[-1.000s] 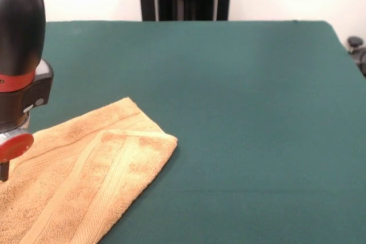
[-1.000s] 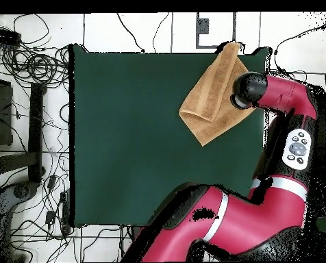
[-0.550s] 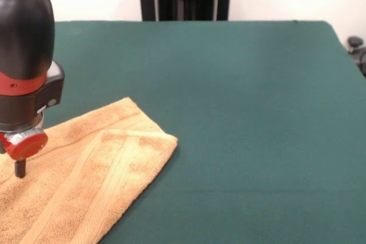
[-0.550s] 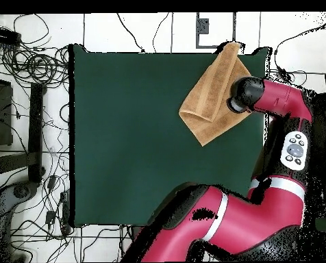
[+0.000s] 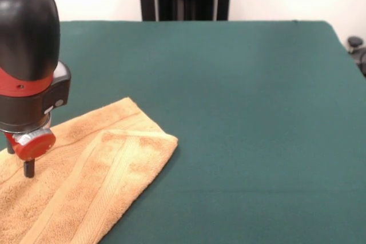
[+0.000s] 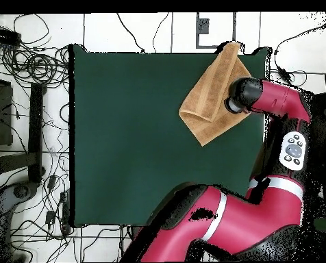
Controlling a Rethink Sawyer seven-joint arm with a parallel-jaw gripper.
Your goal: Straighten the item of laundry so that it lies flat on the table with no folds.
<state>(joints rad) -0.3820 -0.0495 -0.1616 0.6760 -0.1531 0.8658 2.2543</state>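
Observation:
The item of laundry (image 5: 97, 181) is a golden-tan towel lying at the lower left of the front view, doubled over so a striped flap lies on top. In the overhead view the towel (image 6: 208, 96) lies slantwise at the upper right corner of the table (image 6: 124, 137). My gripper (image 5: 19, 161) hangs just above the towel's left part, below the black and red wrist. It looks open, with nothing between its fingers. From above, the gripper (image 6: 232, 104) sits over the towel's right edge. The dark green table (image 5: 240, 112) spreads wide to the right.
The towel's upper corner (image 6: 233, 46) reaches the table's top edge in the overhead view, and the right edge is close by. My red arm (image 6: 261, 198) curves along the table's right and lower side. Cables (image 6: 35, 68) and a black stand (image 6: 35, 130) lie off the left edge.
My gripper has moved from the towel's outer edge further over the towel, rightwards in the front view, and slightly lower. The towel has kept its shape and place.

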